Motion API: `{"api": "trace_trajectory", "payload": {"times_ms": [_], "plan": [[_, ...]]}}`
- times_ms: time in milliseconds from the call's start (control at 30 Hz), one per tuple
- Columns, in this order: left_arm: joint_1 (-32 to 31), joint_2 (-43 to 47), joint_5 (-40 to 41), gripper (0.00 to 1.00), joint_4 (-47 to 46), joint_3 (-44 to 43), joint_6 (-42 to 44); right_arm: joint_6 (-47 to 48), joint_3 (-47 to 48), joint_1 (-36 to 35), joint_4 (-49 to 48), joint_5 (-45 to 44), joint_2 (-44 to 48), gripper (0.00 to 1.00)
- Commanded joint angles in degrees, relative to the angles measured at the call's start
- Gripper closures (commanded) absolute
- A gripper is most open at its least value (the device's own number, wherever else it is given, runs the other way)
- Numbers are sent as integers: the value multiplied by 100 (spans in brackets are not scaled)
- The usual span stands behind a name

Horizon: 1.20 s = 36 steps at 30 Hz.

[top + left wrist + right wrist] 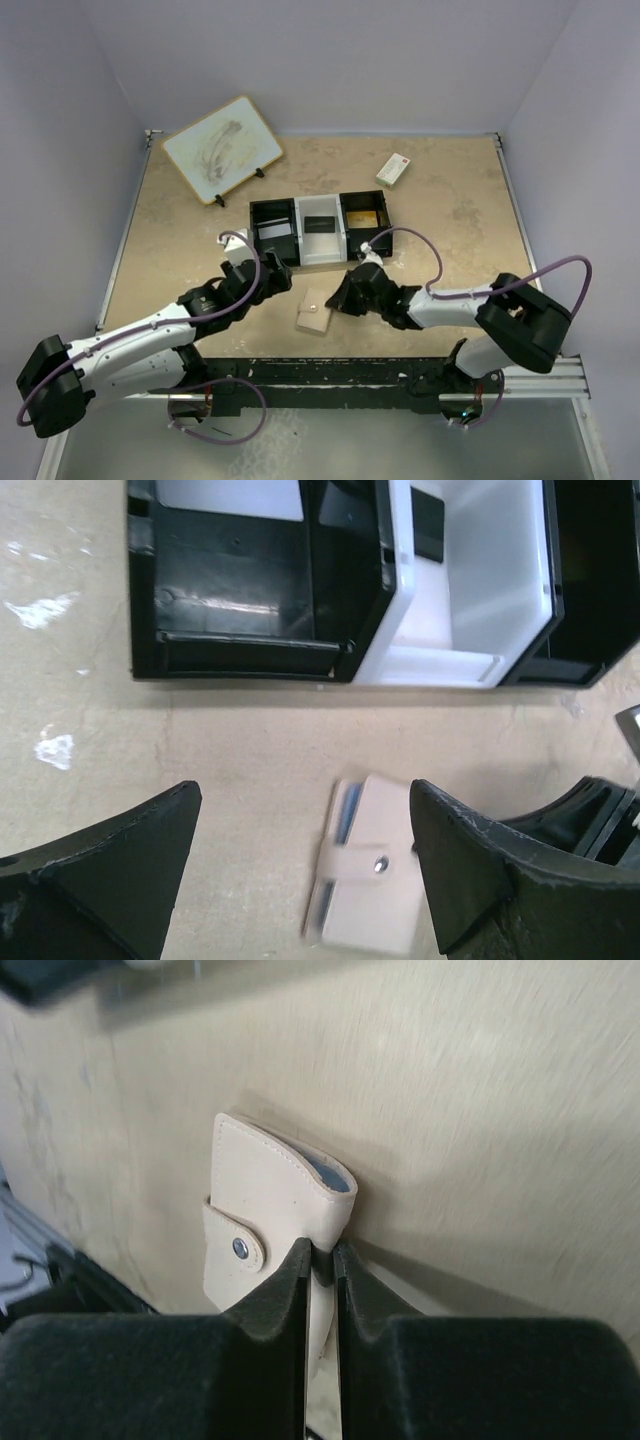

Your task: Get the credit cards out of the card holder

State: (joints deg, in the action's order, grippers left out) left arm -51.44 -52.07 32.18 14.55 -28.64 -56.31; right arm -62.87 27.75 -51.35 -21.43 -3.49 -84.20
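Observation:
The tan card holder (315,318) lies on the table in front of the tray, snap tab fastened. My right gripper (338,300) reaches it from the right. In the right wrist view the right gripper (320,1250) is shut on the edge of the card holder (270,1200), and pale blue shows at its open end. My left gripper (268,280) hovers open just left of it. In the left wrist view the card holder (375,880) sits by the right finger of the left gripper (305,792). No credit card is clearly visible inside the holder.
A three-compartment black-and-white tray (298,232) stands just behind the holder, with a dark card (320,224) in its middle bin and a gold one (363,217) on the right. A white box with a red mark (393,168) and a propped board (222,148) sit at the back.

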Motion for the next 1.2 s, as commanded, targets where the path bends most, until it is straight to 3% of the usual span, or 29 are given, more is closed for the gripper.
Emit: {"api": "trace_trajectory", "payload": {"times_ms": [0,200,400,533,633,733,867,1167], "plan": [[-6,-162,-800,18,-901,144,283,-747,-424,-594,768,78,281,76],[-7,-222,-1469,21,-1289,539,204,-692,-143,-612,2008,-436,1193,51],[-15,-35,-1754,25,-1209,828,-14,-297,-144,-608,2241,-476,2345,49],[-13,237,-1562,25,-1038,1125,-426,682,547,-171,2912,-1528,2708,45],[-15,359,-1409,25,-850,1131,-466,1734,1255,939,3374,-1643,2522,44],[-15,377,-1470,25,-934,1126,-486,2776,1637,1552,2966,-1055,2251,38],[-10,211,-1574,25,-1040,1121,-479,3496,1986,1752,2364,-277,1756,30],[-15,305,-1608,25,-987,1135,-503,3659,2613,1811,1959,502,453,25]]}}
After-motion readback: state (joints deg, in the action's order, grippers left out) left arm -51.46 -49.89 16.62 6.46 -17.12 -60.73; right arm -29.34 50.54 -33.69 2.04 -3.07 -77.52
